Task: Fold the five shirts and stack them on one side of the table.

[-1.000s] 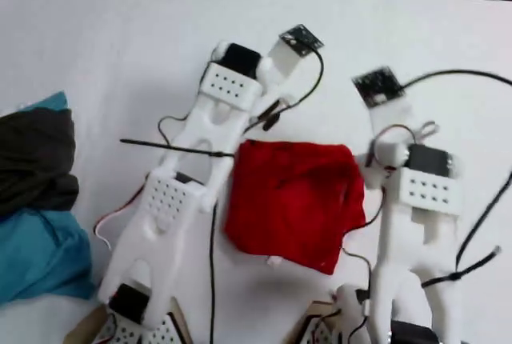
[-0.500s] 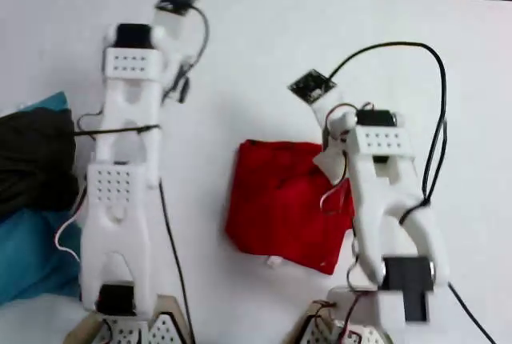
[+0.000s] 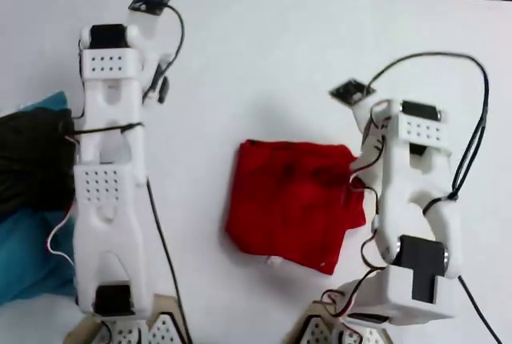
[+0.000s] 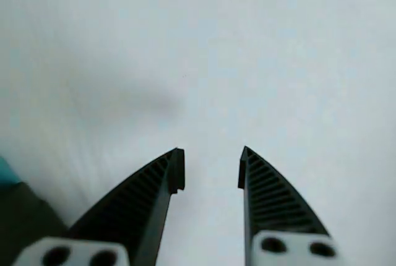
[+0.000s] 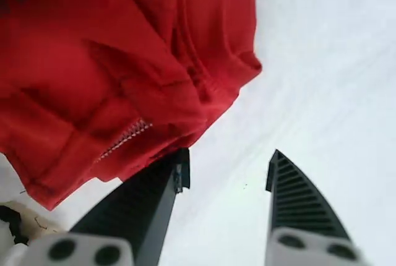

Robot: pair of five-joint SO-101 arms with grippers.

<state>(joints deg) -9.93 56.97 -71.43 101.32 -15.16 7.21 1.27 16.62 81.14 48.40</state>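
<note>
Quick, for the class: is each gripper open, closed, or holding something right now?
Left gripper: open, holding nothing, over the table.
Right gripper: open, holding nothing, beside the red shirt.

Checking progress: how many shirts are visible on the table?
3 clearly: a red shirt mid-table, and a dark shirt lying on a teal shirt at the left edge of the table. More may hide in that pile.

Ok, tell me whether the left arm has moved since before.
Yes: the left arm swung away from the red shirt, toward the dark shirt.
</note>
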